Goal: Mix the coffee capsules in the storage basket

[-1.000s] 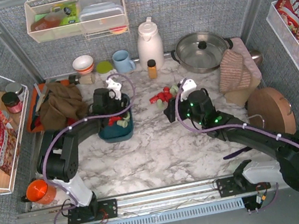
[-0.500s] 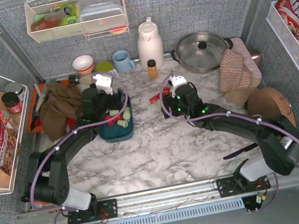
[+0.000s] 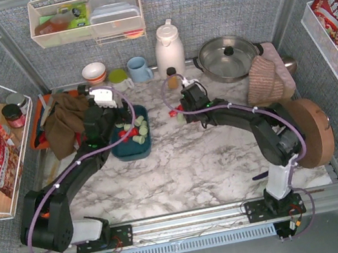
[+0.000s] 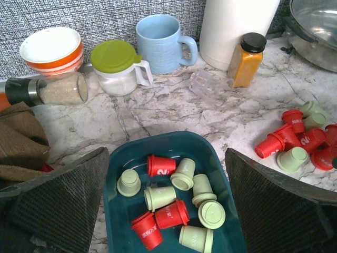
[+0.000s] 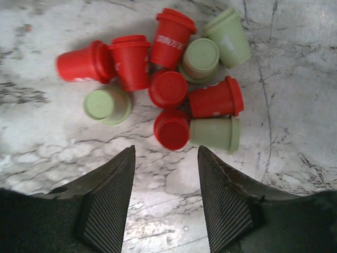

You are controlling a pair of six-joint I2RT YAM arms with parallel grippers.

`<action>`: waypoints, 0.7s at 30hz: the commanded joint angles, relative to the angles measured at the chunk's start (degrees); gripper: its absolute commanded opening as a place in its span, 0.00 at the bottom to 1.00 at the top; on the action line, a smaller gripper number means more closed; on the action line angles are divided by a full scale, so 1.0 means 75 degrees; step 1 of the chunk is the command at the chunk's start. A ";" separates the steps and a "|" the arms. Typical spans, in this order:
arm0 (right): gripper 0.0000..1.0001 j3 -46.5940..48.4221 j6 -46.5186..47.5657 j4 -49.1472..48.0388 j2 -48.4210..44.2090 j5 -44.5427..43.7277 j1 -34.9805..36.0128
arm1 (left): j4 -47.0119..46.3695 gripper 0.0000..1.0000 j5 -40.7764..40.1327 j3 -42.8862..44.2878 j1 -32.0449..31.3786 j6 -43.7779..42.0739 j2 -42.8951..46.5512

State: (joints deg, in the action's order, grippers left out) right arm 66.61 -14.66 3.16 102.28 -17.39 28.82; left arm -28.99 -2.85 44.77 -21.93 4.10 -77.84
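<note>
The dark teal storage basket (image 3: 123,151) sits left of centre and holds several red and mint green coffee capsules (image 3: 135,132). In the left wrist view the basket (image 4: 206,153) lies between my wide-open fingers, its capsules (image 4: 169,213) jumbled together. My left gripper (image 3: 104,121) (image 4: 166,154) hovers open and empty over the basket's back left. A second heap of capsules (image 3: 176,113) (image 5: 168,89) lies loose on the marble. My right gripper (image 3: 186,105) (image 5: 166,152) is open and empty just short of this heap, touching none of them.
An amber bottle (image 3: 172,77), blue mug (image 3: 139,69), white thermos (image 3: 168,48) and steel pot (image 3: 229,57) line the back. A brown cloth (image 3: 69,118) lies left of the basket. A folded towel (image 3: 267,80) and round wooden board (image 3: 308,127) are at right.
My left gripper has risen over the basket. My right gripper has come down towards the loose heap. My right arm is more stretched out.
</note>
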 commanded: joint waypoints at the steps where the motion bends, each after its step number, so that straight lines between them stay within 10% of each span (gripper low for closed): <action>1: 0.53 0.0535 0.0044 0.0783 0.0524 -0.0151 -0.0216 | -0.0288 0.99 -0.0097 0.0024 0.0021 0.0119 0.0075; 14: 0.49 0.0983 0.0089 0.0833 0.1238 0.0548 -0.0508 | 0.0024 0.99 -0.0891 0.0255 0.0019 0.0879 -0.0031; 21: 0.30 0.0870 0.0102 0.0762 0.1046 0.0612 -0.0533 | 0.0066 0.99 -0.0799 0.0245 0.0019 0.1124 -0.0123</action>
State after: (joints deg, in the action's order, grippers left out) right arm 73.49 -14.22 9.08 111.39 -13.23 24.77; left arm -28.03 -7.88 47.37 -21.91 10.50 -78.43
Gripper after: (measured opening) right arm 0.353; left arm 0.994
